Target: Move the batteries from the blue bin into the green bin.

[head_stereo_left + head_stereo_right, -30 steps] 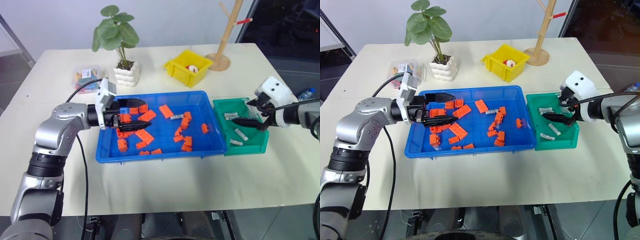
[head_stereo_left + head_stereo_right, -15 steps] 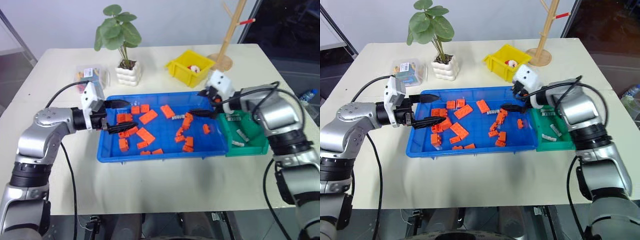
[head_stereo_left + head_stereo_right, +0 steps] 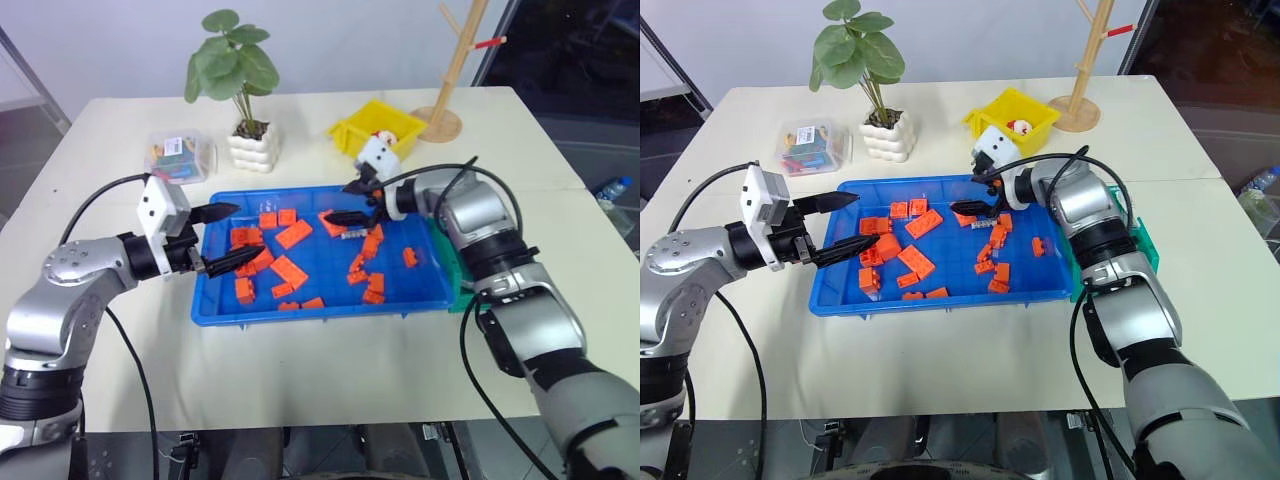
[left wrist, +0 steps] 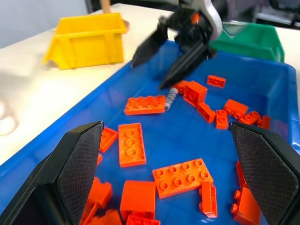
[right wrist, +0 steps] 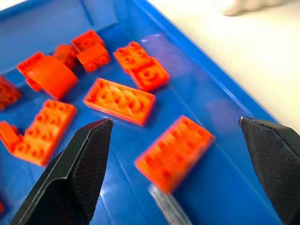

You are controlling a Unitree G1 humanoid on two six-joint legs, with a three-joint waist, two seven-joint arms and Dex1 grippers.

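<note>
1. Clearly, one of the batteries [image 4: 170, 98] is a short silver-grey ribbed cylinder, thinner than the orange bricks [image 3: 288, 270] scattered around it.
2. It lies on the floor of the blue bin [image 3: 300, 309], a wide shallow bright blue tray at the centre of the frame in the head views, in the tray's upper middle part beside a flat orange brick.
3. The right tool [image 3: 352, 203] hangs over that upper middle part with its two black fingers spread wide and nothing between them; the battery sits just below and slightly right of its tips in the left eye view.
4. In the right wrist view the battery's blurred grey end [image 5: 168, 211] shows at the bottom centre, between the two fingers.
5. The left tool [image 3: 225, 236] is at the tray's left edge, fingers wide apart and empty, well apart from the battery.
6. The green bin [image 3: 1142, 240] sits against the blue bin's right side, mostly hidden behind the right arm.
7. Everything stands on a pale table [image 3: 320, 380].
</note>
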